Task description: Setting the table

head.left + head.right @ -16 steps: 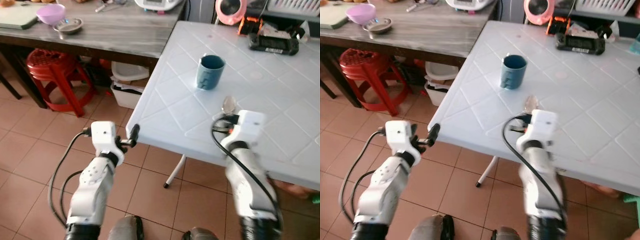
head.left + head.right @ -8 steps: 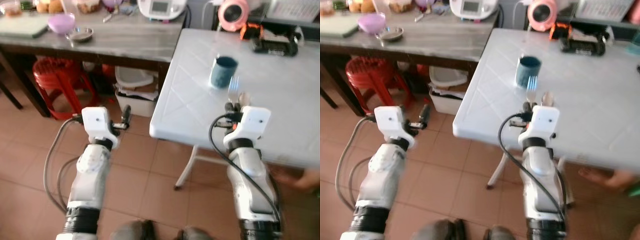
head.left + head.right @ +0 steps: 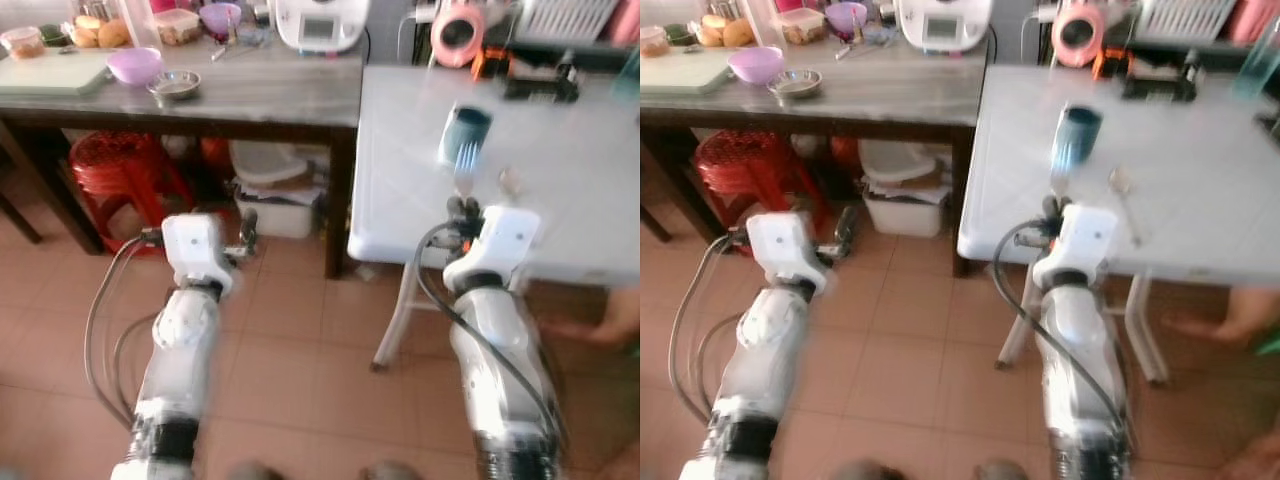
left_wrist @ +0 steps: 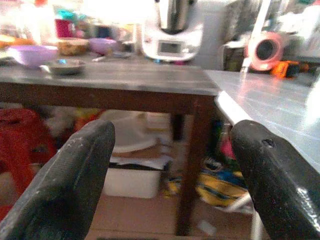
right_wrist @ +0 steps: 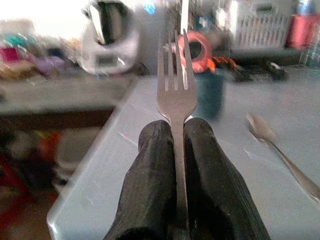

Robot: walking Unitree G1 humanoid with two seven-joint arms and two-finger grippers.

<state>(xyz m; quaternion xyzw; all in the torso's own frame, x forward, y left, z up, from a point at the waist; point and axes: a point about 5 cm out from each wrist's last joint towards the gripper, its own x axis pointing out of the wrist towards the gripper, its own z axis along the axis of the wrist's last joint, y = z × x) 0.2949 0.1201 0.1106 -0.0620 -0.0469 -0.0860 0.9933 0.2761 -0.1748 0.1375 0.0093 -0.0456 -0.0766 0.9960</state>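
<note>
**Item: fork (image 5: 176, 75).** Pinched between the pressed-together fingers (image 5: 150, 190) of the right end effector (image 3: 462, 207). Long axis runs in line with the fingers, tines pointing forward, toward 12 o'clock, away from the robot. Held above the near edge of the white counter (image 3: 580, 180).

**Item: spoon (image 3: 1124, 200).** Lies flat on the white counter just beside the fork, at about 2 o'clock from the right end effector. Bowl toward the far side, handle trailing back toward the near edge. The fork's placement spot, by judgement, lies ahead of the tines, near this spoon.

**Item: blue cup (image 3: 464, 135).** Stands upright on the counter at 12 o'clock from the fork tips, apart from them.

**Item: right arm.** About as near as the left arm; forearm raised, wrist level with the counter edge, reaching forward.

**Item: left end effector (image 3: 243, 228).** Fingers (image 4: 75, 170) spread wide, holding nothing. Held off the counter over the tiled floor (image 3: 290, 330), pointing toward the dark wooden counter (image 3: 250, 90) at 11 o'clock.
</note>
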